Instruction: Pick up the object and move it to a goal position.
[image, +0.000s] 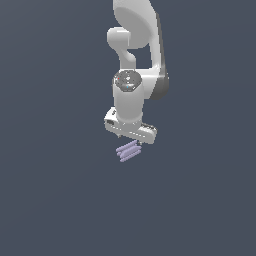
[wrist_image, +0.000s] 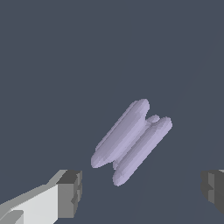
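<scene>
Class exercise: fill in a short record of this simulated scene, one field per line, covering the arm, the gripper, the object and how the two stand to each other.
arm: one white Panda arm, reaching down from the top of the exterior view
gripper: open, fingers spread wide
object: small pale lavender piece of parallel rod-like ridges
object position: just below the gripper in the exterior view, lying on the dark surface
contact: none; in the wrist view the object lies clear of both fingers
task stage: object not yet grasped
</scene>
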